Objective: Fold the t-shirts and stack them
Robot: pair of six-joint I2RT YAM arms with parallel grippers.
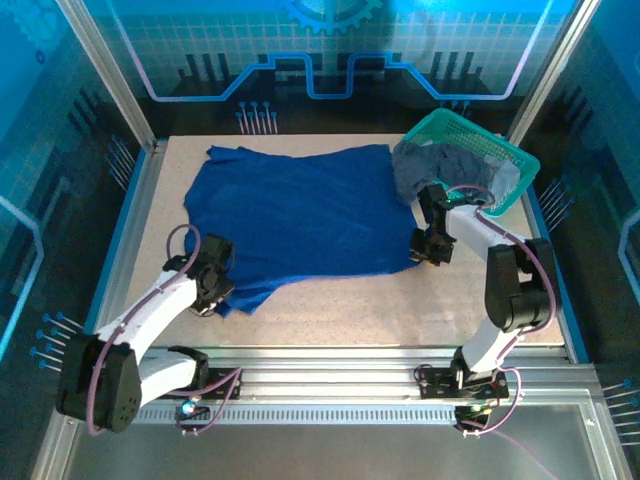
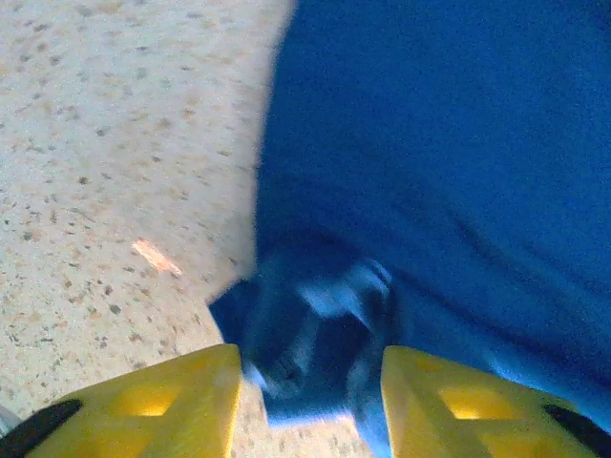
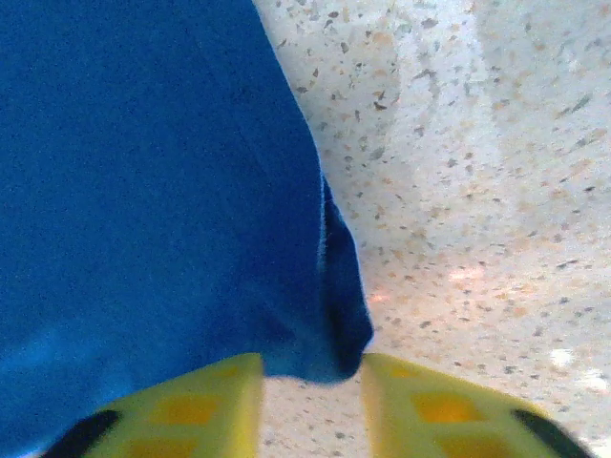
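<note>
Shows royal blue t-shirt [image 1: 320, 215] spread flat on the table [image 1: 400, 310], long axis running 9 to 3 o'clock, left gripper [image 1: 220, 298] at its 7 o'clock corner, right gripper [image 1: 428, 256] at its 4 o'clock corner, both with jaws partly parted around loose cloth.

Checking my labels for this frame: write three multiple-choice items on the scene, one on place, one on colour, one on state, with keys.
1. Where is the teal basket? A. near left corner B. far right corner C. table centre
2. Colour of the spread t-shirt? A. red B. grey C. royal blue
3. How does it lie? A. unfolded B. folded small C. in the basket
Key: 1 B, it stands at the table's far right; 2 C, blue in all views; 3 A, open across the table.
</note>
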